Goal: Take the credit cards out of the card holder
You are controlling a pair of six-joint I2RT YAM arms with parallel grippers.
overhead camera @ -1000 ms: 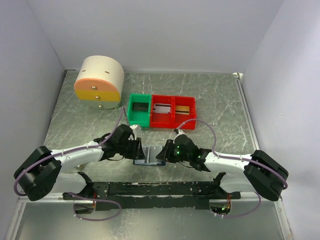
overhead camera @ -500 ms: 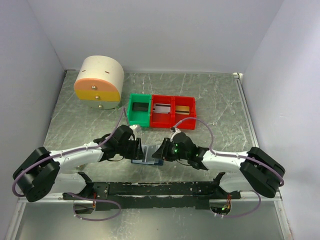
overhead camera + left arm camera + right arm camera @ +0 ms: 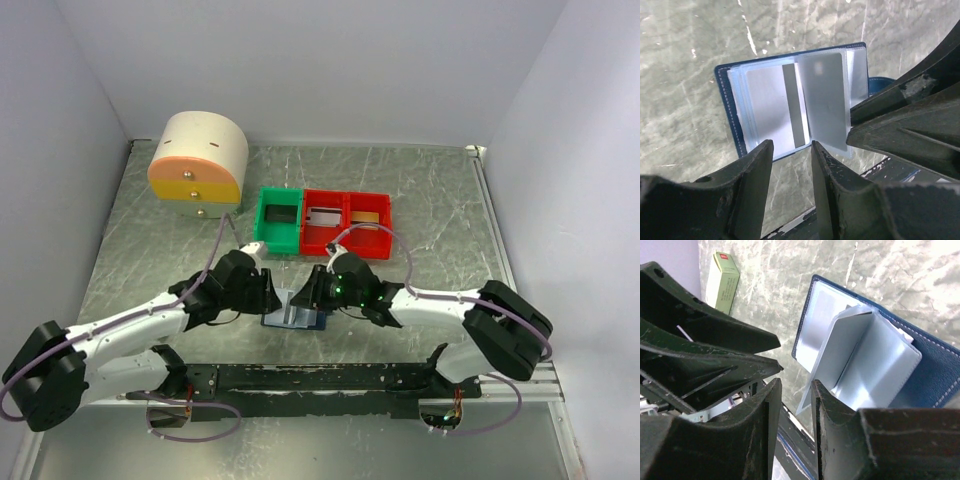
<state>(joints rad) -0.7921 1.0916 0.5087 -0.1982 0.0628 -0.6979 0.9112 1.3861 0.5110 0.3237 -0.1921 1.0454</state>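
Observation:
The navy card holder [image 3: 296, 316] lies open on the table between my two grippers, its pale lining up [image 3: 765, 100]. A clear plastic sleeve page of the holder stands tilted up in the right wrist view [image 3: 840, 357]. My left gripper [image 3: 268, 298] is open and empty, its fingertips [image 3: 792, 150] just off the holder's near edge. My right gripper [image 3: 318, 292] is open with a narrow gap [image 3: 796, 390], and its tips reach the raised sleeve page's free edge; it also shows in the left wrist view [image 3: 905, 120].
A green bin [image 3: 278, 236] and a two-part red bin [image 3: 346, 243] stand behind the holder; the red one holds a pale card [image 3: 322, 217] and a gold-tan card [image 3: 366, 218]. A cream drawer unit [image 3: 198, 158] is at the back left. A cream box with a red label [image 3: 722, 282] is mounted on my left arm.
My right gripper has moved left and closer over the open holder. The left arm has swung so its gripper sits at the holder's left edge. The holder has shifted slightly.

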